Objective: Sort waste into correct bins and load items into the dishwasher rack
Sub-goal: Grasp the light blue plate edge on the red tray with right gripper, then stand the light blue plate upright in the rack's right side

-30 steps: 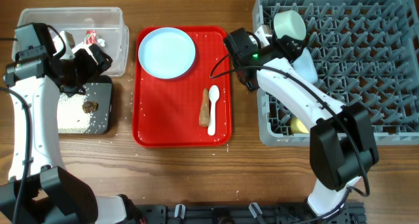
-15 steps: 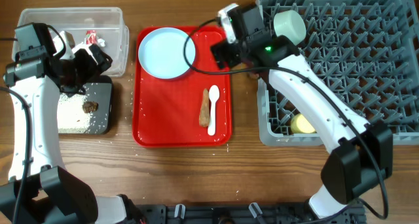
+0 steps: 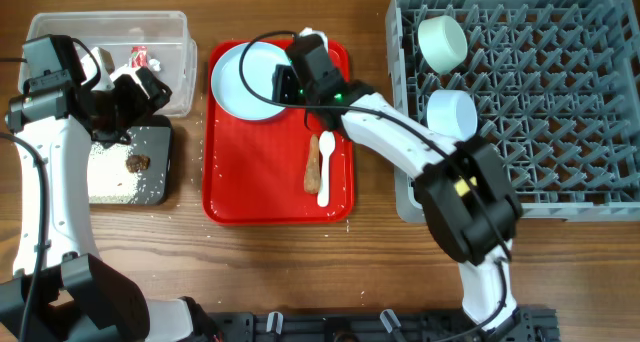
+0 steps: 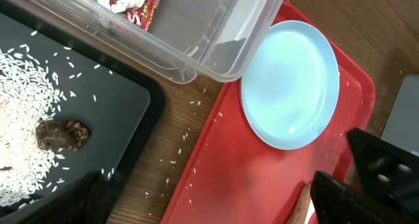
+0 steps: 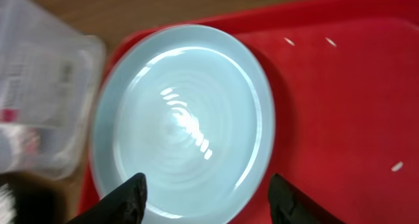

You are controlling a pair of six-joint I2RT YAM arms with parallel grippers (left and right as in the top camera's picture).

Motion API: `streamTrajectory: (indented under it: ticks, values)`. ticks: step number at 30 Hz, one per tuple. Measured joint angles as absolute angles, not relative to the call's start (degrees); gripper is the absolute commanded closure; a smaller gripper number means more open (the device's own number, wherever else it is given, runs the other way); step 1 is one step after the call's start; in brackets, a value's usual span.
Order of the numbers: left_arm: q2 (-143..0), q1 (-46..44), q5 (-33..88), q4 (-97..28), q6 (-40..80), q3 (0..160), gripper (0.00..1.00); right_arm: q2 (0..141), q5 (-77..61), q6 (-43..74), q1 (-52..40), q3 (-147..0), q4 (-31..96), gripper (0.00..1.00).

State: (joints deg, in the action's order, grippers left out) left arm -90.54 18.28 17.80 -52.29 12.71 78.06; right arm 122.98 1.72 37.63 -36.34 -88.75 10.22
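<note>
Swung off the dishwasher rack [image 3: 560, 132], my right claw [image 5: 208, 199] is half open, empty, over the pale blue plate [image 5: 180, 119] at 11 o'clock on the red tray [image 3: 240, 182]; likely plate-loading step: next, descend and pinch its rim.

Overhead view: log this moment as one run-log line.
right gripper open over pale blue round plate | plate on red rectangular tray | left gripper open, empty

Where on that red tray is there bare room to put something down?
The lower left of the red tray is nearly bare, bordered by the blue plate above and the brown stick with the spoon on the right. The top is crowded: the right hand hovers over the plate.
</note>
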Motion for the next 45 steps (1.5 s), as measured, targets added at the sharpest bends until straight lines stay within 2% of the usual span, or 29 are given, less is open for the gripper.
streamTrajectory:
  ticks: [8,9,11,13,22,27,32,34,39,42,45]
  values:
    - [-90.5,18.3,17.8,-52.3,12.7,78.1,0.00,129.3,5.0,45.5,-36.2,-88.8,6.8,0.63]
    - [-90.5,18.3,17.8,-52.3,12.7,78.1,0.00,130.3,5.0,46.7,-36.2,-88.8,6.3,0.68]
    - [-90.5,18.3,17.8,-52.3,12.7,78.1,0.00,130.6,4.7,48.1,-36.2,-89.0,6.0,0.86]
    - [-90.5,18.3,17.8,-52.3,12.7,78.1,0.00,130.9,4.5,49.3,-36.2,-89.2,6.4,0.95]
    - [-90.5,18.3,17.8,-52.3,12.7,78.1,0.00,131.5,2.0,46.8,-35.4,-100.1,25.1,0.95]
    - [-90.5,18.3,17.8,-52.3,12.7,78.1,0.00,125.9,8.9,32.5,-30.1,-103.3,28.1,0.96]
    - [-90.6,18.3,17.8,-52.3,12.7,78.1,0.00,105.2,34.7,13.4,-24.6,-104.4,32.6,0.96]
    - [-90.5,18.3,17.8,-52.3,12.7,78.1,0.00,99.8,40.1,5.5,-20.3,-104.7,35.6,0.96]
    - [-90.5,18.3,17.8,-52.3,12.7,78.1,0.00,97.5,47.8,-10.1,-11.4,-104.6,45.8,0.96]
    - [-90.5,18.3,17.8,-52.3,12.7,78.1,0.00,97.5,54.6,-18.3,-6.7,-102.5,46.7,0.96]
    - [-90.5,18.3,17.8,-52.3,12.7,78.1,0.00,97.5,54.0,-27.7,-2.0,-100.1,46.1,0.96]
